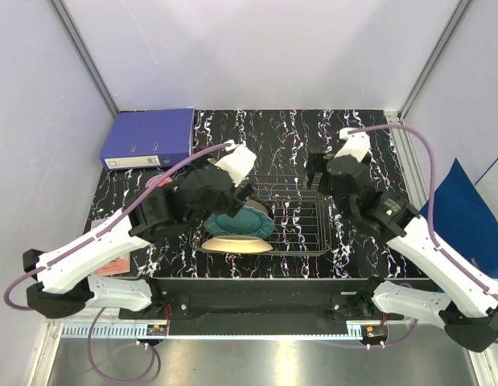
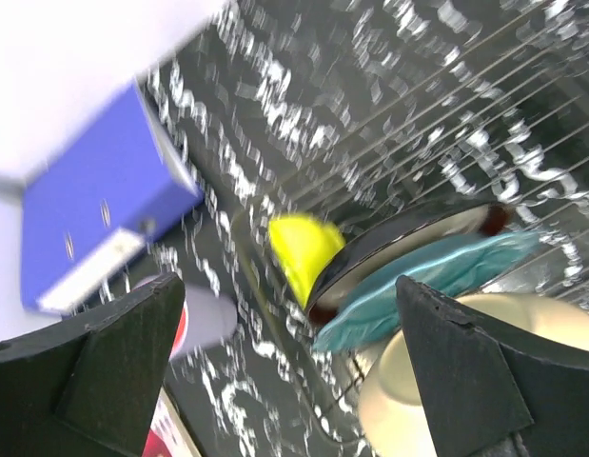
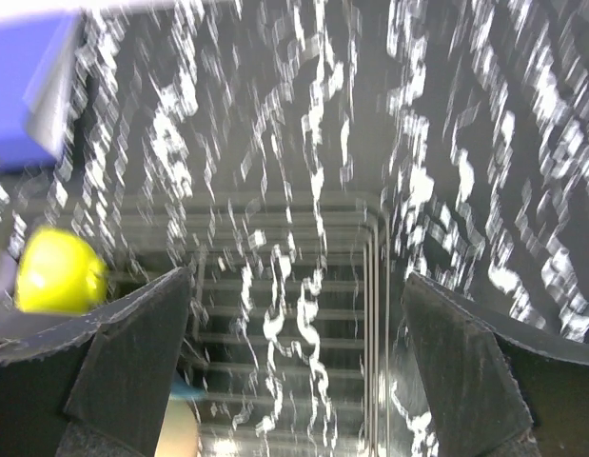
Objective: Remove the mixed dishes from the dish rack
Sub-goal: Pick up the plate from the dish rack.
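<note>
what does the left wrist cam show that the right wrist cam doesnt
Only the left wrist view: a dark-rimmed dish standing on edge against the teal plate, with a cream dish next to them. The right wrist view catches at most slivers of these. Only the right wrist view: the dish rack at its right end, with bare wire floor. Both: the yellow-green bowl, the blue binder and the marbled table.

Black tabletop (image 1: 273,129) w/ white marble veining. Solid blue binder (image 1: 148,135), white spine label. Teal plate (image 1: 236,219), plain cream dish (image 1: 236,244), bright yellow-green bowl (image 2: 304,249). Silver wire-grid rack (image 1: 309,221). White & black arms (image 1: 442,257), purple cables (image 1: 432,173).
</note>
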### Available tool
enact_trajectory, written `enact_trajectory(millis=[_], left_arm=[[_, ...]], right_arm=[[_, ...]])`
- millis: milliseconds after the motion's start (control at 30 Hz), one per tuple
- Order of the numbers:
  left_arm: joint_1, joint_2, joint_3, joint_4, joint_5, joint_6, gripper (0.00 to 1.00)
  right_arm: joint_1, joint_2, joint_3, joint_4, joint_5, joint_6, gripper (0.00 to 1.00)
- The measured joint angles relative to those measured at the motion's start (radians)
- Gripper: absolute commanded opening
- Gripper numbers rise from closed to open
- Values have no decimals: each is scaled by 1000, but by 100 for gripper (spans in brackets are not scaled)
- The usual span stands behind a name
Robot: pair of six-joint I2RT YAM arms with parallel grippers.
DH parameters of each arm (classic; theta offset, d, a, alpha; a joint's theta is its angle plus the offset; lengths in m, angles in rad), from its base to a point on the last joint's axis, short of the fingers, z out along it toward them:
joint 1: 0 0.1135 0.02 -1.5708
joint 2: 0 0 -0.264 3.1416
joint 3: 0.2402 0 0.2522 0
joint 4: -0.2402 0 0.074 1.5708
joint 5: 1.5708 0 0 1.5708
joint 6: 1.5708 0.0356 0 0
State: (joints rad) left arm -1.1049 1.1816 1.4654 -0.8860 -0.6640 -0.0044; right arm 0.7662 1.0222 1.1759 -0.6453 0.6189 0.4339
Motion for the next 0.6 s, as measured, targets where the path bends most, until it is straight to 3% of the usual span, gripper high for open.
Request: enact_trajectory(millis=[133, 333, 600], left_arm=[[-108, -6, 26, 0, -3, 45, 99], [-324, -115, -95, -19, 9, 60, 97], [-474, -111, -225, -78, 32, 34, 95]], right_arm=[[104, 14, 130, -50, 137, -50, 100], [338, 39, 115, -168, 300, -59, 100], [359, -11, -23, -200, 302, -11, 100]])
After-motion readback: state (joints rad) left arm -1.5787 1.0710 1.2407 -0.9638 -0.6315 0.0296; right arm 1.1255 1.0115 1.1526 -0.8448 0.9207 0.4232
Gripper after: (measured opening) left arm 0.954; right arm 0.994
